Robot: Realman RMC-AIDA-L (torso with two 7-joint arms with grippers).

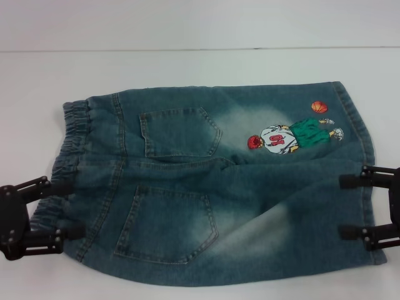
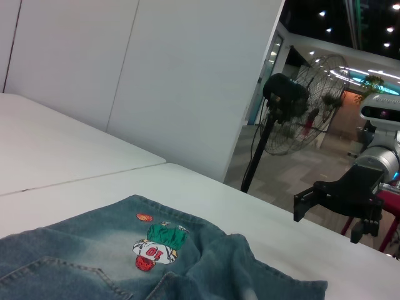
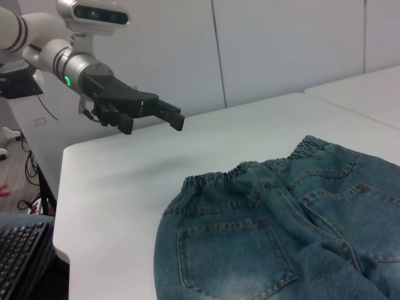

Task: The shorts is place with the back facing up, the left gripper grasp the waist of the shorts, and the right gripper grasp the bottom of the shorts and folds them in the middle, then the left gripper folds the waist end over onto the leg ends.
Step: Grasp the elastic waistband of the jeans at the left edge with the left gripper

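Observation:
The shorts (image 1: 206,187) lie flat on the white table, back up, both patch pockets showing. The gathered waist of the shorts (image 1: 72,134) is at the left. The bottom of the shorts (image 1: 359,125), its straight leg ends, is at the right beside the embroidered basketball player (image 1: 281,137). My left gripper (image 1: 75,209) stands open over the near waist corner. The right wrist view shows the left gripper (image 3: 172,119) raised off the table, apart from the waist (image 3: 250,172). My right gripper (image 1: 342,207) stands open by the near leg hem. The left wrist view shows the right gripper (image 2: 325,215) hovering beyond the shorts (image 2: 75,262).
The white table (image 1: 187,62) has a seam along its far side and a white wall behind it. A black standing fan (image 2: 294,119) stands on the floor past the table. A keyboard (image 3: 22,256) lies below the table's edge on the left arm's side.

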